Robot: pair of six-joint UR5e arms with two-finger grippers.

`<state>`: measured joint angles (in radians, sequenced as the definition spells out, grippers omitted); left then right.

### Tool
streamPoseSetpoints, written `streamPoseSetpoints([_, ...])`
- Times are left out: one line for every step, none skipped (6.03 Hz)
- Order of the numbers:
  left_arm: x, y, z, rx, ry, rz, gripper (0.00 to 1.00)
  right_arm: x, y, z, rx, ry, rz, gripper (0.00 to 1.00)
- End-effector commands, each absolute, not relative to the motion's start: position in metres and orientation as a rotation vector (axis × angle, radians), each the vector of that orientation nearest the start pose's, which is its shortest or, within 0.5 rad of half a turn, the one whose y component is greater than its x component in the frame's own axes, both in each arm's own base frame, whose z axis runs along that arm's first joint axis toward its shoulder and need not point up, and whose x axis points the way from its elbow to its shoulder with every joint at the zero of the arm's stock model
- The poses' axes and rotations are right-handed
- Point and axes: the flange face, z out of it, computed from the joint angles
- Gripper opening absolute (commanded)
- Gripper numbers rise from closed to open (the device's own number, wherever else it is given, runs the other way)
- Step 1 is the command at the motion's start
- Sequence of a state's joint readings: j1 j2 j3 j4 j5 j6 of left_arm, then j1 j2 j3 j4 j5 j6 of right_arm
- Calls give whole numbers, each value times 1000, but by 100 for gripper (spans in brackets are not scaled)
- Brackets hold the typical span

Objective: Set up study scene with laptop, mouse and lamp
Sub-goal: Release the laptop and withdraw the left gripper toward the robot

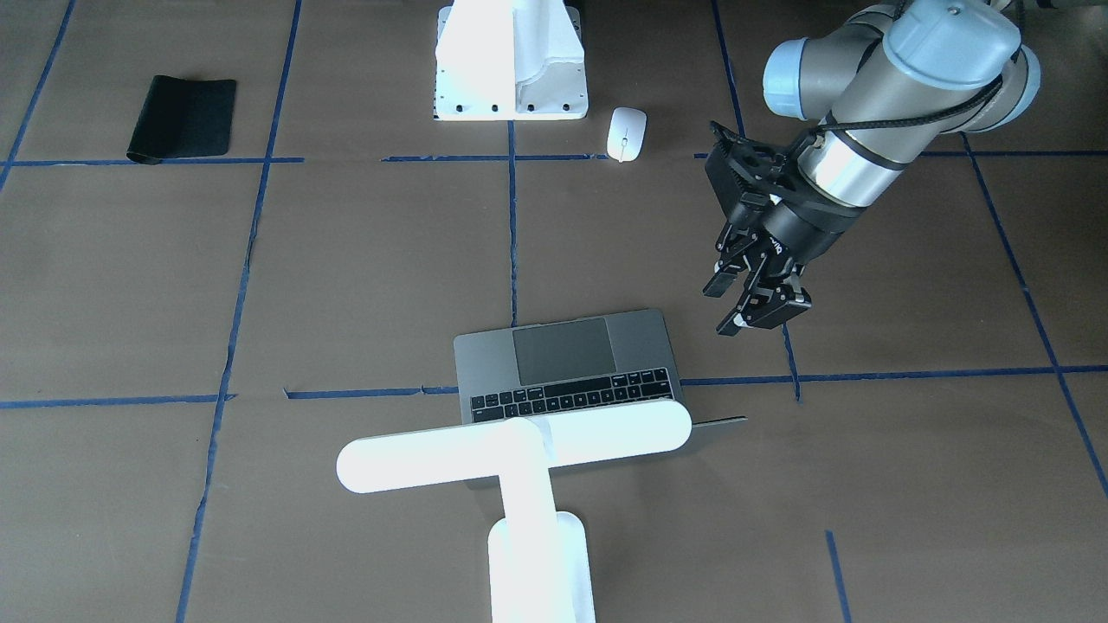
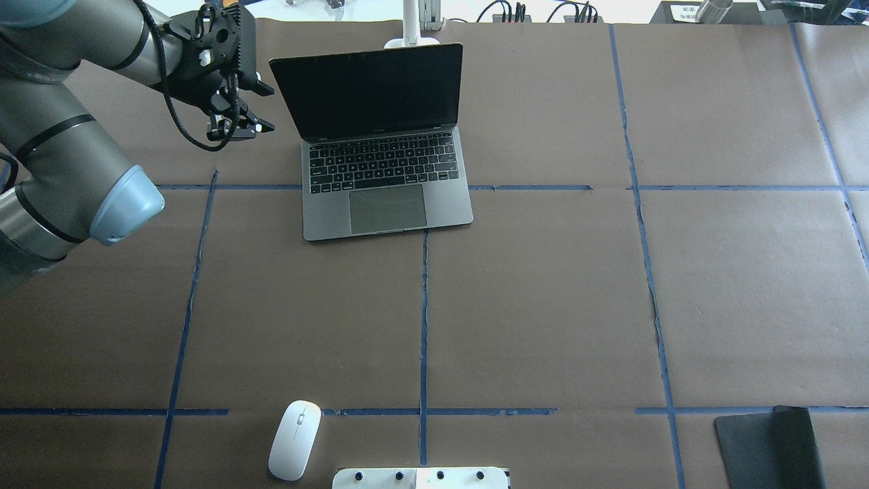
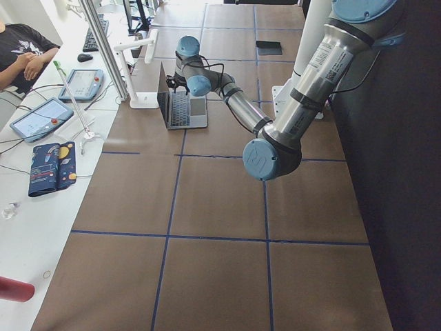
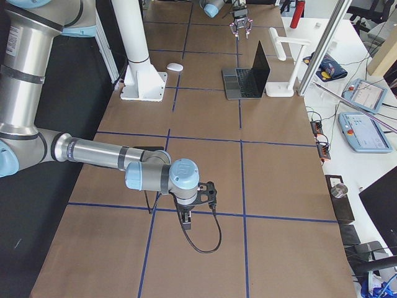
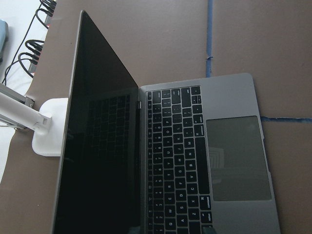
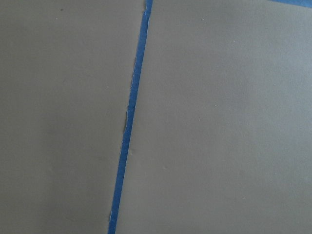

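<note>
The grey laptop (image 2: 387, 183) stands open at the far middle of the table, screen dark; it fills the left wrist view (image 5: 195, 161). The white T-shaped lamp (image 1: 511, 450) stands right behind its screen, and only its base and arm (image 2: 411, 27) show from overhead. The white mouse (image 2: 294, 440) lies at the near edge beside the robot's pedestal, far from the laptop. My left gripper (image 2: 261, 107) hangs open and empty just left of the laptop's screen, above the table. My right gripper (image 4: 186, 220) shows only in the exterior right view, low over the table; I cannot tell whether it is open or closed.
A black mat (image 2: 770, 448) lies at the near right corner. The white pedestal (image 2: 421, 477) stands at the near middle edge. Blue tape lines cross the brown table. Tablets and cables lie on the white bench beyond the far edge.
</note>
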<state>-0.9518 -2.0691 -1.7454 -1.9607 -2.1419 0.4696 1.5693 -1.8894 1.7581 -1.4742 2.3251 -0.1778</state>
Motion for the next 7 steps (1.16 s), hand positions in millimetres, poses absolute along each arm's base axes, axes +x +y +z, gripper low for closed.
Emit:
streamPoseSetpoints([261, -551, 296, 1041, 575, 1293, 64, 65, -353, 694, 32, -755, -156, 100])
streamPoseSetpoints([239, -542, 331, 956, 569, 1266, 64, 65, -353, 694, 32, -755, -156, 100])
streamPoseSetpoints([221, -530, 350, 785, 583, 1229, 100, 65, -353, 694, 32, -755, -156, 100])
streamPoseSetpoints([202, -529, 353, 709, 578, 1193, 100, 64, -352, 694, 31, -757, -155, 100])
streamPoseSetpoints([195, -526, 370, 645, 580, 1170, 100, 64, -352, 694, 31, -757, -154, 100])
streamPoseSetpoints([164, -519, 409, 567, 567, 1101, 100, 64, -353, 693, 33, -763, -154, 100])
streamPoseSetpoints([132, -529, 438, 517, 557, 1029, 100, 64, -353, 692, 34, -765, -153, 100])
